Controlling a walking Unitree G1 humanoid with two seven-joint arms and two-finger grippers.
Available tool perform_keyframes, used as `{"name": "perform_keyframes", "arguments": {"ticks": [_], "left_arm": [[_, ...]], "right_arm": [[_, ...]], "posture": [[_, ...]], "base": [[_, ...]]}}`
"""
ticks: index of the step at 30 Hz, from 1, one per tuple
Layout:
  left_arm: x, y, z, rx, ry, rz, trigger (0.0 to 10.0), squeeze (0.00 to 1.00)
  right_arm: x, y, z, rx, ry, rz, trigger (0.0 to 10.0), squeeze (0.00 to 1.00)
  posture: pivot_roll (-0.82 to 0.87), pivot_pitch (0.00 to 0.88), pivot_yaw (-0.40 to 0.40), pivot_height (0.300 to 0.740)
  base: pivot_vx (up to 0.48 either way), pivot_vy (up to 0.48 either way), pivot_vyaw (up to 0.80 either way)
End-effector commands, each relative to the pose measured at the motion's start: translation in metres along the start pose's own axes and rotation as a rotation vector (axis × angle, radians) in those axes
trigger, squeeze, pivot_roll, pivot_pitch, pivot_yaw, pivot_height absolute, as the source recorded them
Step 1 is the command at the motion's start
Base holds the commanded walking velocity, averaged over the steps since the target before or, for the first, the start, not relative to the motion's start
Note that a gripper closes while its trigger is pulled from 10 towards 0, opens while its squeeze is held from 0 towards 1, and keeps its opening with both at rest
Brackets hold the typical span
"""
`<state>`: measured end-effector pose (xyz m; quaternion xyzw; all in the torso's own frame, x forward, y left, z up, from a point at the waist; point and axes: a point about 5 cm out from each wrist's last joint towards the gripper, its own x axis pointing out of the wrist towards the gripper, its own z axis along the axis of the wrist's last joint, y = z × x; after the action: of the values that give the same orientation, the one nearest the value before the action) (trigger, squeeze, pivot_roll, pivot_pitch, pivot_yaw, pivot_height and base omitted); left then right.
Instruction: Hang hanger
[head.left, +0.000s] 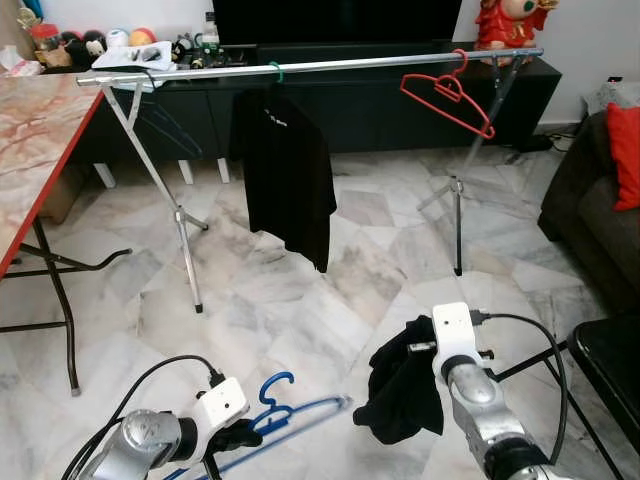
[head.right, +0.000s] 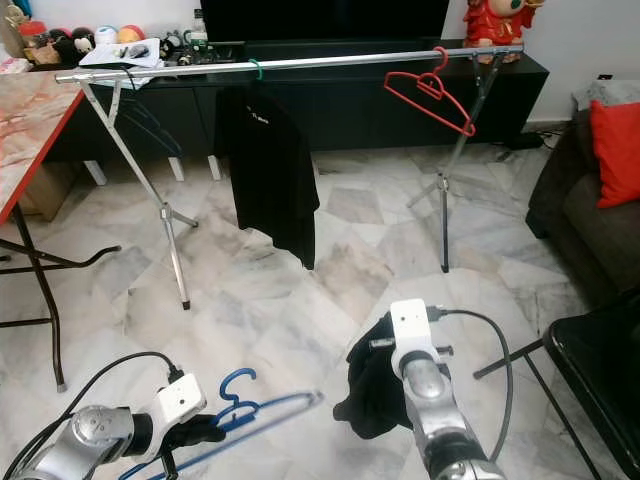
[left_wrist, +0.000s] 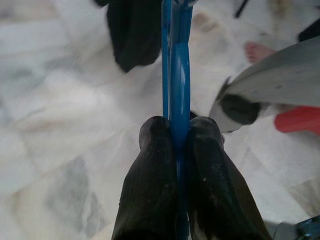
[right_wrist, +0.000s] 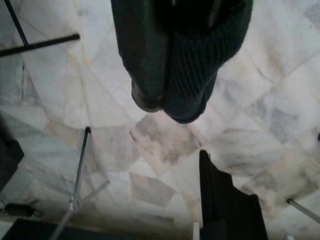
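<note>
While my left arm reaches low and forward over the marble floor (head.left: 300, 310), I see the left gripper (left_wrist: 175, 145) clamped on the blue hanger (head.left: 300, 412), its 2 black fingers (left_wrist: 150, 190) pressed against the hanger's frame from either side. The hanger lies roughly level, hook up and toward the rack. My right arm stretches forward beside it, and the right gripper (right_wrist: 170, 95) carries a bunched black garment (head.left: 400, 395); the fingers are closed on the cloth.

Beyond both arms stands 1 clothes rack (head.left: 300, 67) on 2 folding leg sets. On its rail I count 3 hangers: a dark one near the left end, a green-hooked one bearing a black t-shirt (head.left: 285, 170), and an empty red hanger (head.left: 447, 95) near the right end. The shirt has a small white mark on its chest, too small for me to read. A marble-topped table (head.left: 40, 130) sits at left, and a dark sofa with a red cushion (head.left: 625, 150) at right.
</note>
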<state>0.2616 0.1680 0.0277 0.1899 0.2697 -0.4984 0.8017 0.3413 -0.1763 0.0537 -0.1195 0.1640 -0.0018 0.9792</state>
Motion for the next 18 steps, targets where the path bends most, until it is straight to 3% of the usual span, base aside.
{"name": "perform_keyframes", "arguments": {"ticks": [1,11,18], "left_arm": [[0.004,-0.003,0.011,0.022,-0.025,-0.046,10.0,0.0],[0.008,-0.012,0.063,0.019,-0.172,-0.192,10.0,0.0],[0.012,-0.021,0.085,0.056,-0.233,-0.196,10.0,0.0]], "right_arm": [[0.001,-0.002,0.004,0.006,-0.003,-0.01,10.0,0.0],[0.008,-0.001,0.021,0.016,-0.033,-0.007,10.0,0.0],[0.008,-0.001,0.022,0.022,-0.026,-0.013,10.0,0.0]], "posture": [[-0.01,0.111,-0.001,0.74],[-0.01,0.109,-0.003,0.74],[-0.01,0.11,-0.005,0.74]], "base": [[0.0,0.0,0.0],[0.0,0.0,0.0],[0.0,0.0,0.0]]}}
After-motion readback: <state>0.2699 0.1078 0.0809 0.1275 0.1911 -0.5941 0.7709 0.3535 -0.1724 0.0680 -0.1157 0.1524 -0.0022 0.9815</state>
